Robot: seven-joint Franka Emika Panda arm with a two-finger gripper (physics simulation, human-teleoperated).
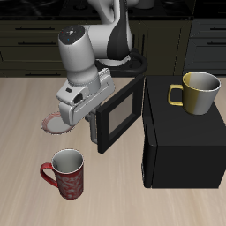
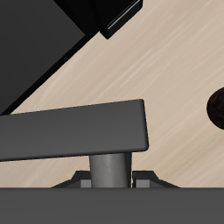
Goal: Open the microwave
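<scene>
The microwave (image 1: pixel 181 146) is a large matte black box on the table's right side. Its door (image 1: pixel 121 109), with a grey window, stands swung partly open toward the table's middle. My gripper (image 1: pixel 93 132) hangs at the door's free edge, right by the grey bar handle. In the wrist view the handle (image 2: pixel 74 131) shows at the bottom middle, with its round post (image 2: pixel 109 168) joining the door face (image 2: pixel 112 208). My fingertips show there, one on each side of the handle, and they are shut on it.
A yellow mug (image 1: pixel 199 92) stands on top of the microwave. A red mug (image 1: pixel 67 172) stands near the table's front edge. A plate (image 1: pixel 55 124) lies partly hidden under my arm. Dark cabinets (image 1: pixel 35 44) run along the back.
</scene>
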